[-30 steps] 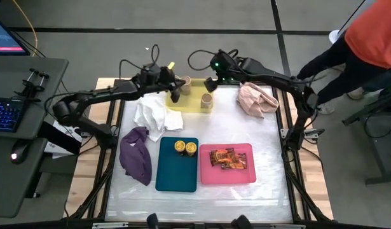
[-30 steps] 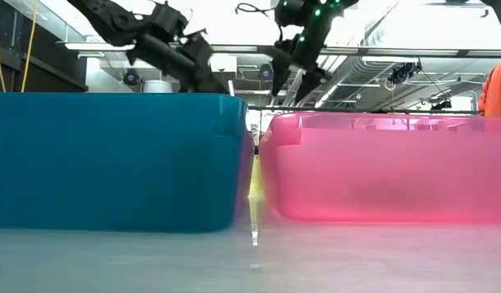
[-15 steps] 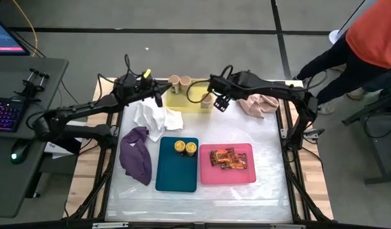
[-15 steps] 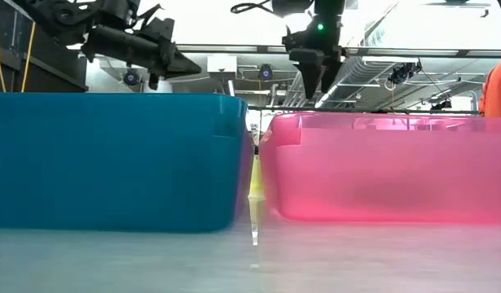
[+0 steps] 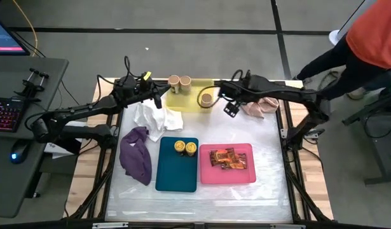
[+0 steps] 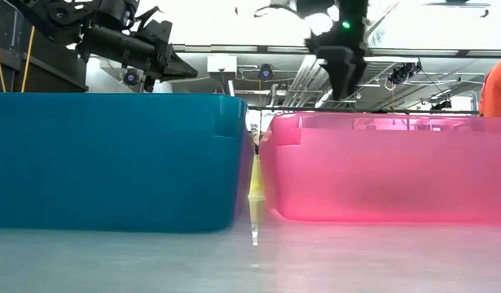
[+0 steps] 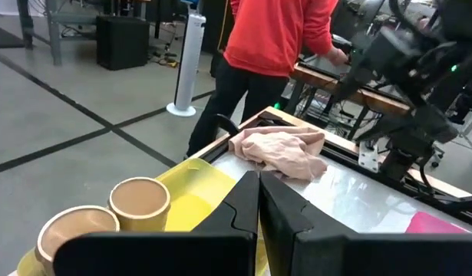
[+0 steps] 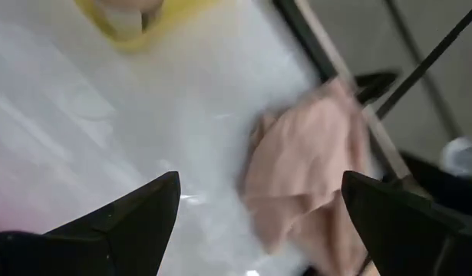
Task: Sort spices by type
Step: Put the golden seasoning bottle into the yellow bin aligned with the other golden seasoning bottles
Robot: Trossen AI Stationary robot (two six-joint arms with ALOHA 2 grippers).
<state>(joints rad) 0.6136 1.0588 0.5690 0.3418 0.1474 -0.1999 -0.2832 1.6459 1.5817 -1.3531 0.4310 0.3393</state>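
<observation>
Three tan-lidded jars stand in the yellow tray (image 5: 190, 103): two side by side in its far left corner (image 5: 174, 81) (image 5: 185, 81), one near its right end (image 5: 206, 98). The left wrist view shows the pair (image 7: 140, 201) (image 7: 74, 230). Two yellow-lidded jars (image 5: 185, 147) stand in the teal tray (image 5: 176, 175). The orange-red packets (image 5: 224, 159) lie in the pink tray (image 5: 227, 177). My left gripper (image 5: 158, 95) (image 7: 259, 201) hovers shut just left of the yellow tray. My right gripper (image 5: 232, 108) (image 8: 259, 222) hangs open between the yellow tray and the pink cloth (image 5: 259, 102).
A white cloth (image 5: 157, 117) lies near the left gripper, and a purple cloth (image 5: 137, 154) lies left of the teal tray. A person in an orange top (image 5: 373, 32) stands beyond the table's far right corner. In the low view the teal (image 6: 112, 163) and pink (image 6: 380, 163) tray walls fill the foreground.
My left gripper drew back from over the yellow tray toward the table's left edge, and a tan-lidded jar now stands beside another in the tray's far left corner. My right gripper moved from the tray's far side toward the near and right edges, past the single jar.
</observation>
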